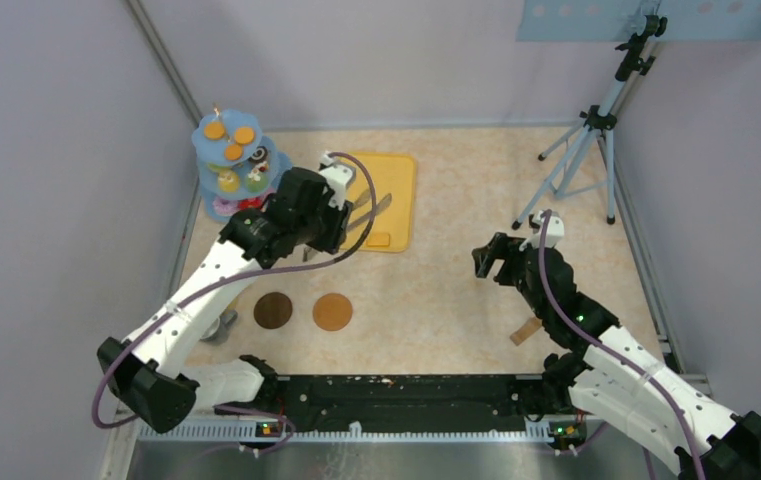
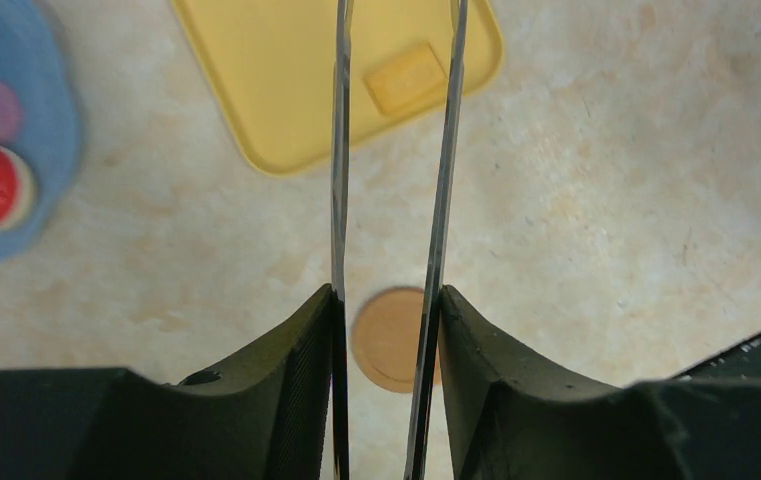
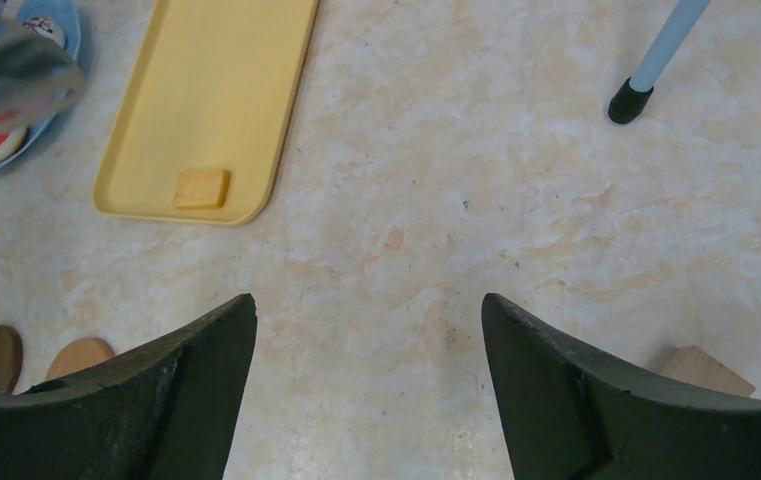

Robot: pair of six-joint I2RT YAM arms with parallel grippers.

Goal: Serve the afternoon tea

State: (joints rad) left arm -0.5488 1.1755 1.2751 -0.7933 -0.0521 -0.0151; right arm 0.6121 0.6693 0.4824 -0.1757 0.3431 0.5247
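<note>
Robot lab cell, not a home or kitchen. Left arm [image 1: 206,285] and right arm [image 1: 596,340] are bolted to a black rail [image 1: 396,395] at 6 o'clock, with a purple cable [image 1: 370,205] running loose. Beige marbled table [image 1: 456,200] is boxed in by plain pale walls [image 1: 56,150], with a metal frame post [image 1: 164,60] at 11. Tripod [image 1: 596,120] at 2. The food is toy cakes [image 1: 228,181] on a blue tiered stand [image 1: 201,135] at 10.

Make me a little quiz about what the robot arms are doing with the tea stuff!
1. True or false: the right gripper is holding a cake.
2. What does the left gripper hold? A: a spoon. B: tongs. C: a fork.
3. How many biscuits lie on the yellow tray?
Key: 1 false; 2 B; 3 one.
</note>
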